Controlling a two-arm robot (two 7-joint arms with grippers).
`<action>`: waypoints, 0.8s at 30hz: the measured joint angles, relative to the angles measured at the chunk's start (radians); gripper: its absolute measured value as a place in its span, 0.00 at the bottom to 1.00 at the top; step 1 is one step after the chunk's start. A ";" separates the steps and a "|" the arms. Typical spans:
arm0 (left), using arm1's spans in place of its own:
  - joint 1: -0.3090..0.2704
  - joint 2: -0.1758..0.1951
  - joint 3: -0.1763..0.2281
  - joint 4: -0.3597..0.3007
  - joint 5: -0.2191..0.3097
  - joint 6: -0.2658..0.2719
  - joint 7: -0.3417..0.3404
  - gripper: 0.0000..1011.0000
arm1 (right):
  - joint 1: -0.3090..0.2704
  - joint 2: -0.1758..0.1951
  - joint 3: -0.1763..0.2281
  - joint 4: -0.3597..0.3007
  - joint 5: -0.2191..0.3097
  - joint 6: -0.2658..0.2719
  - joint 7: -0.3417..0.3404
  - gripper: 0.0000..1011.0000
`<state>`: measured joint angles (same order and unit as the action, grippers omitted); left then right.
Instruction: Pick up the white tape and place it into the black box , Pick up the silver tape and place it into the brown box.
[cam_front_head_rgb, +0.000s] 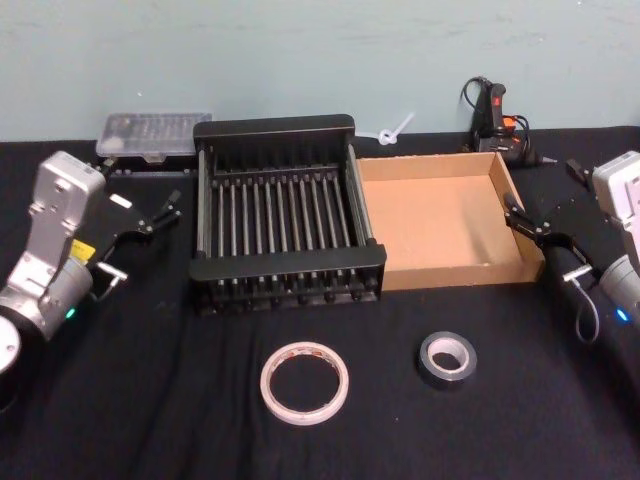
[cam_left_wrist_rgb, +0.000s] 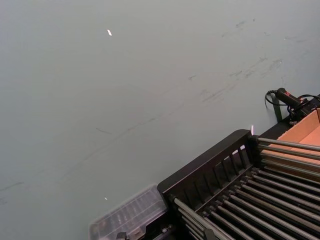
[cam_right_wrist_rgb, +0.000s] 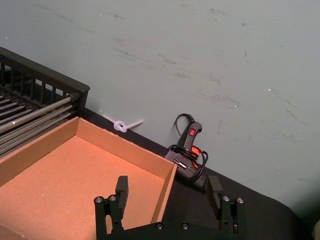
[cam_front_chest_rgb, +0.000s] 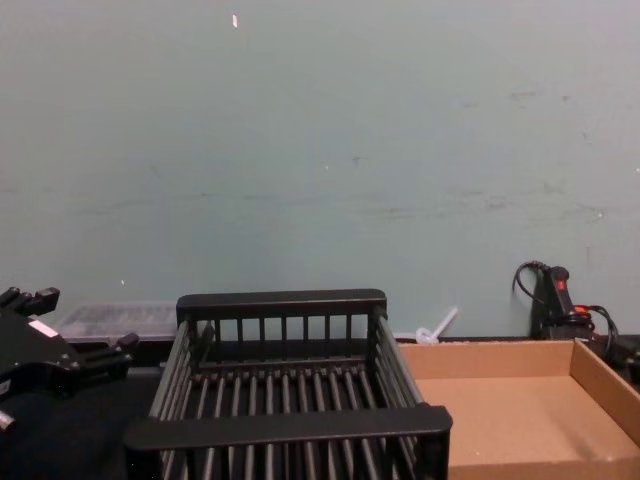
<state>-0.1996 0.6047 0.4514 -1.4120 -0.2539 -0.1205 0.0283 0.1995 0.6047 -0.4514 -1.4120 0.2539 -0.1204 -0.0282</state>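
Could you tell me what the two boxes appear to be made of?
The black box looks like moulded plastic: a thick, faintly shiny rim with slatted sides and bottom bars. The brown box looks like plain cardboard: matte tan surface, thin low walls, folded corners.

A table covered with black cloth (cam_front_head_rgb: 120, 420) is seen against a pale blue-green wall. Near the middle, the black box (cam_front_head_rgb: 285, 215) is set directly on the cloth, with the brown box (cam_front_head_rgb: 445, 220) touching its right side. In front of them, the white tape (cam_front_head_rgb: 305, 382) is laid flat, and the silver tape (cam_front_head_rgb: 447, 359) is laid flat to its right, the two rolls apart. At the back left, a clear plastic case (cam_front_head_rgb: 152, 135) is placed by the wall. A white cable tie (cam_front_head_rgb: 392, 131) is found behind the boxes, and a black corded tool with a red switch (cam_front_head_rgb: 497, 118) at the back right.
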 joint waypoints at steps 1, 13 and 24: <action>0.000 0.000 0.000 0.000 0.000 0.000 0.000 0.99 | 0.000 0.000 0.000 0.000 0.000 0.000 0.000 0.99; 0.000 0.000 0.000 0.000 0.000 0.000 0.000 0.99 | 0.000 0.000 0.000 0.000 0.000 0.000 0.000 0.99; 0.000 0.000 0.000 0.000 0.000 0.000 0.000 0.99 | 0.000 0.000 0.000 0.000 0.000 0.000 0.000 0.99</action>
<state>-0.1995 0.6047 0.4514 -1.4120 -0.2539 -0.1205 0.0283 0.1995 0.6047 -0.4514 -1.4120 0.2539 -0.1204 -0.0283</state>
